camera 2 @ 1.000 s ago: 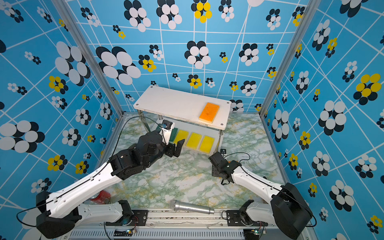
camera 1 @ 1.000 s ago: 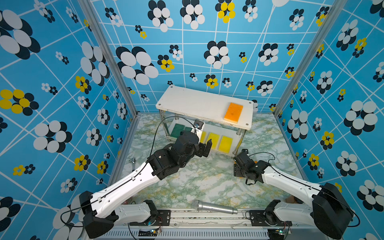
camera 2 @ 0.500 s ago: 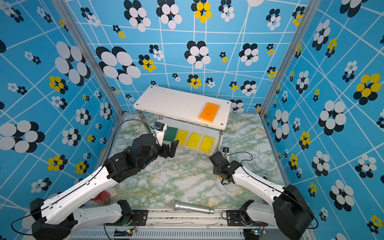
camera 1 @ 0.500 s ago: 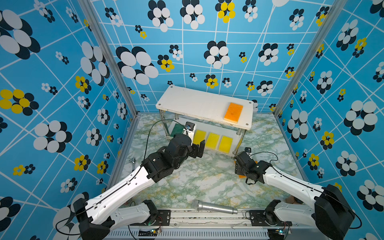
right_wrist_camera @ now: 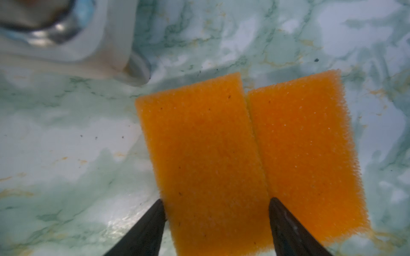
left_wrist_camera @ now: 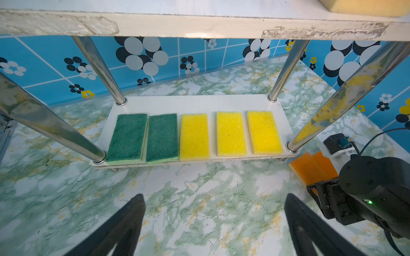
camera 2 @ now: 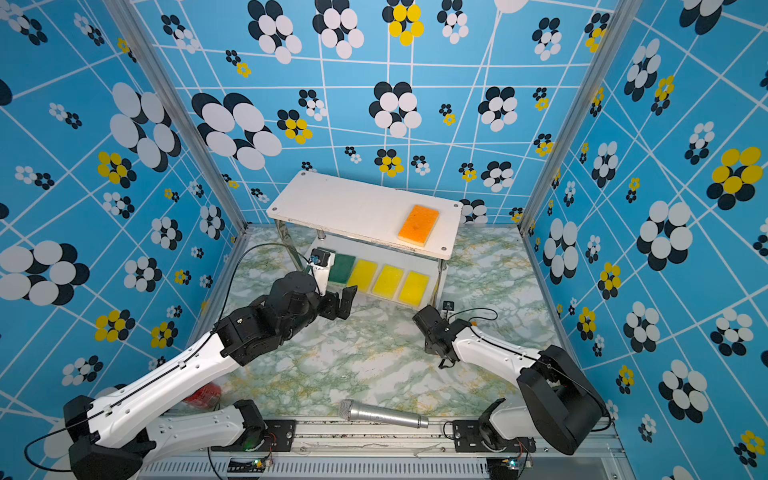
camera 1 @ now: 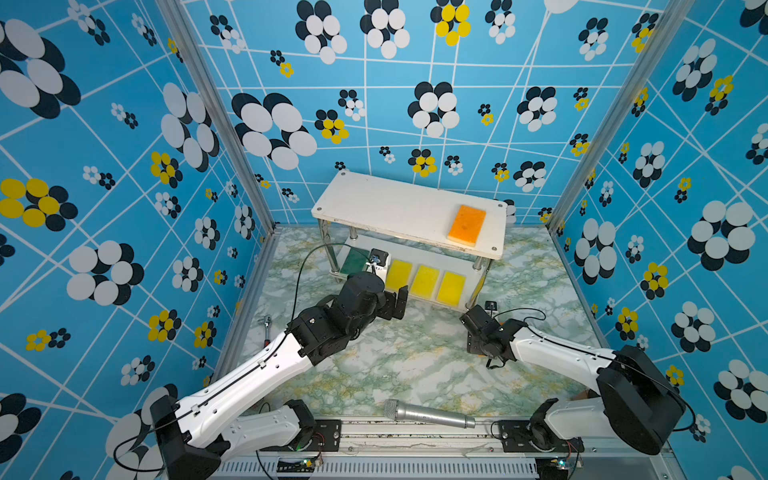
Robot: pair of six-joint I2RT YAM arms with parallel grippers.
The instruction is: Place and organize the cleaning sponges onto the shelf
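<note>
Shelf [camera 1: 399, 203] stands at upper centre of both top views, close to the back wall, on the marbled counter [camera 1: 395, 365].

Top board [camera 2: 353, 203]: one orange sponge [camera 1: 466, 225] lies flat toward the right end, orange face up.

Lower board [left_wrist_camera: 199, 103]: five sponges sit in one row along the front edge, long sides facing each other. The left wrist view shows two green sponges [left_wrist_camera: 127, 138] [left_wrist_camera: 162, 137] touching each other. Next come three yellow sponges [left_wrist_camera: 194, 136] [left_wrist_camera: 231, 133] [left_wrist_camera: 264, 132]. The first yellow one touches its green neighbour, and narrow gaps separate the yellows. In both top views the greens are at the left end of the row, partly covered by the left wrist camera [camera 1: 376, 259].

Orange pair [right_wrist_camera: 204, 159] [right_wrist_camera: 310, 150]: flat on the counter, orange faces up, long edges touching, just beside the shelf's front right post [camera 1: 477, 279].

Right fingers [right_wrist_camera: 144, 228]: they straddle one sponge of the orange pair, with one tip at its outer long edge and the other at the seam between the two. I cannot tell whether they are pinching it or only bracketing it. The sponge lies flat on the counter.

Left fingers [left_wrist_camera: 124, 226]: spread wide and holding nothing. They are over the counter just in front of the lower board, left of centre in the top views, and point toward the row.

Microphone [camera 1: 428, 413]: lying at bottom centre of the top views, at the counter's front edge, well apart from the shelf.
</note>
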